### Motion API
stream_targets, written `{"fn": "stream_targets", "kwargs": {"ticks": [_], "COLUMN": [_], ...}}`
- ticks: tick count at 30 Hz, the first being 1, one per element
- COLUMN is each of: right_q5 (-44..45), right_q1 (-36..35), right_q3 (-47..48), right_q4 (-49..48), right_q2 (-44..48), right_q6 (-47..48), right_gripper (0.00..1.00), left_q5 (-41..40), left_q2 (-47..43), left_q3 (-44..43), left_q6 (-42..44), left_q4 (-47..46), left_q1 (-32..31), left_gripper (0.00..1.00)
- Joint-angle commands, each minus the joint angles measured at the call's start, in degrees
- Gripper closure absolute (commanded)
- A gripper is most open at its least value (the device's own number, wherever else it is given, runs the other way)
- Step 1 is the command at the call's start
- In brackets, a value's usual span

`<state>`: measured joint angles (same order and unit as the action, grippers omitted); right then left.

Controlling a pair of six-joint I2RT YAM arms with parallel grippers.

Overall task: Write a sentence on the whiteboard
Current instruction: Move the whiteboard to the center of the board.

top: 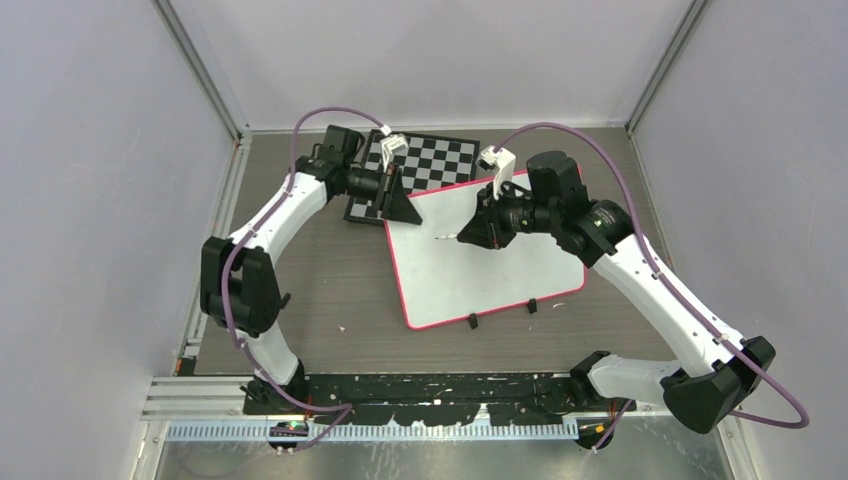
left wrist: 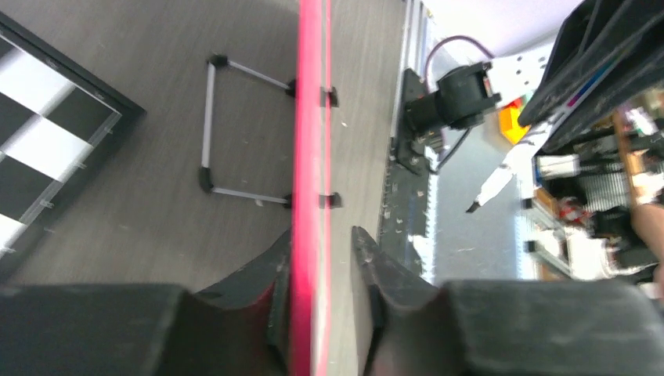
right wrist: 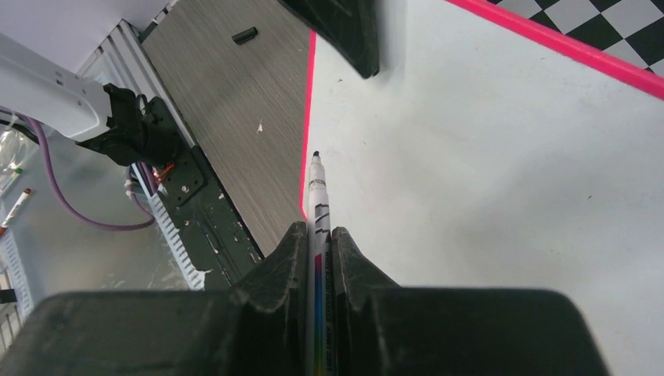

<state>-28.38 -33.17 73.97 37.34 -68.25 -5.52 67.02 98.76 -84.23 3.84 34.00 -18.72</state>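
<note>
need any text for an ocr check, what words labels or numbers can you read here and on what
No text can be read.
whiteboard: no writing visible.
marker barrel: dark print and a colour band, too blurred to read.
checkerboard: squares only, no text.

Robotics lab test cell: wood-grain worktop (top: 330,290) enclosed by plain grey wall panels (top: 90,200) in aluminium framing (top: 205,70); left arm (top: 270,225), right arm (top: 650,280) bolted to slotted rail (top: 420,385); checkerboard (top: 440,160); cluttered equipment shelves (left wrist: 595,180) beyond.
</note>
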Motion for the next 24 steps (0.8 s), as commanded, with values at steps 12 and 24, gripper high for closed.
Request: {"fn": "stream_targets", "kwargs": {"ticks": [12, 24], "right_q5": [9.5, 13.3], "right_q1": [-2.2, -6.6], "right_q3": [8.2, 14.1], "right_q4": [-3.7, -6.0], "right_q2": [-4.6, -11.9], "right_q6": [-2.5, -3.3], "right_gripper": [1.00, 1.00], "left_q5": [4.3, 1.7], "left_q2": [-10.4, -10.4], "left_q3": [8.3, 11.3], "left_q6": [-17.3, -22.4], "left_q4": [-10.8, -17.8], "left_q1": [8.1, 8.3], "left_gripper": [0.41, 0.62]}}
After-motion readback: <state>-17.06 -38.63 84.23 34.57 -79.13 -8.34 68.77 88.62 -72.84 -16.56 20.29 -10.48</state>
